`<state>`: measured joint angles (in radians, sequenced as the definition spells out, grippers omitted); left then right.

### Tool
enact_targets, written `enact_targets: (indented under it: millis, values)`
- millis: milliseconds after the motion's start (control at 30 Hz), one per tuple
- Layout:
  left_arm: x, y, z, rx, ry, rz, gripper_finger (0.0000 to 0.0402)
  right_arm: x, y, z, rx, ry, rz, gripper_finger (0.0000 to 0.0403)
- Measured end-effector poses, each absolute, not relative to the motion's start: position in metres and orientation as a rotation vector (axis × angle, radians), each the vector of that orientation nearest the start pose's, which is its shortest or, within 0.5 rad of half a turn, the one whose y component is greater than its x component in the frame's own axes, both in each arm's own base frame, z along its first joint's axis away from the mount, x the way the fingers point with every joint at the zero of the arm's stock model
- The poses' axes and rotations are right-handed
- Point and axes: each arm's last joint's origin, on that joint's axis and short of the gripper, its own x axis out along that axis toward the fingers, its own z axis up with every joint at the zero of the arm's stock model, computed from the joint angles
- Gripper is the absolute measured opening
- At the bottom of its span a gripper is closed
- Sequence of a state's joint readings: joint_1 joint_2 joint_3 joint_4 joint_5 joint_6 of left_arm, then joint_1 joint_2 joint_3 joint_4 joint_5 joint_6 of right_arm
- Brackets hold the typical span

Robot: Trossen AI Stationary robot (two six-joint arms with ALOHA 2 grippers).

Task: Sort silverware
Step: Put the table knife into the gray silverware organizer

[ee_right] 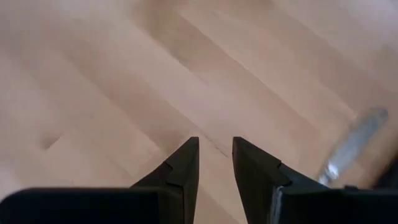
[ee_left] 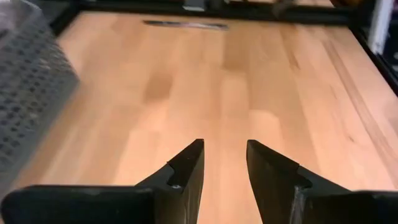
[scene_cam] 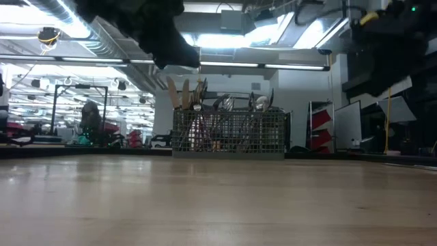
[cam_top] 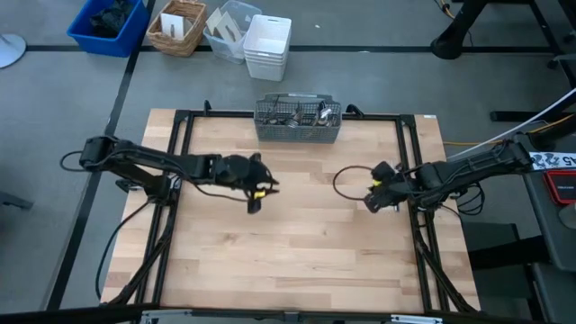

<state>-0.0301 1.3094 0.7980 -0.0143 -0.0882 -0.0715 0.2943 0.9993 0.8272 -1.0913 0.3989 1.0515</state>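
The bare wooden table (cam_top: 297,243) is seen nearest. Above its middle, the left gripper (cam_top: 256,198) is held over the left half with its fingers (ee_left: 186,171) parted by a narrow gap and nothing between them. The right gripper (cam_top: 372,203) is held over the right half, likewise slightly parted and empty. At the far edge, the silverware (cam_top: 301,112) is stood upright in the mesh caddy (scene_cam: 229,133).

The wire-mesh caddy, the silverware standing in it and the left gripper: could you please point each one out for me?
wire-mesh caddy (cam_top: 298,131): high view, on its front mesh wall.
silverware (scene_cam: 225,104): low view, on the utensil tops sticking up above the caddy's rim.
left gripper (ee_left: 224,163): left wrist view, midway between its two dark fingertips.
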Motion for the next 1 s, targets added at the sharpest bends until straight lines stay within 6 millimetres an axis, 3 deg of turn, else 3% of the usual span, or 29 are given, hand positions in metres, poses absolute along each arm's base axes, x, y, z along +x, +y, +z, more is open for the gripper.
enact_targets:
  millis: [200,467,767,1000]
  values:
    - [0.272,-0.019,0.227,-0.022,0.559,0.027,0.0114,0.148,0.033,0.233,0.62,0.974,-0.825,0.0099]
    - [0.266,-0.022,0.209,-0.022,0.523,0.014,0.0114,0.136,0.029,0.197,0.769,0.93,-1.041,0.0098]
    - [0.259,-0.022,0.196,-0.016,0.563,0.015,0.0114,0.141,0.028,0.195,0.858,0.761,-1.114,0.0098]
    - [0.257,-0.021,0.192,0.052,0.559,-0.003,0.0114,0.146,0.026,0.21,0.829,0.836,-1.093,0.0098]
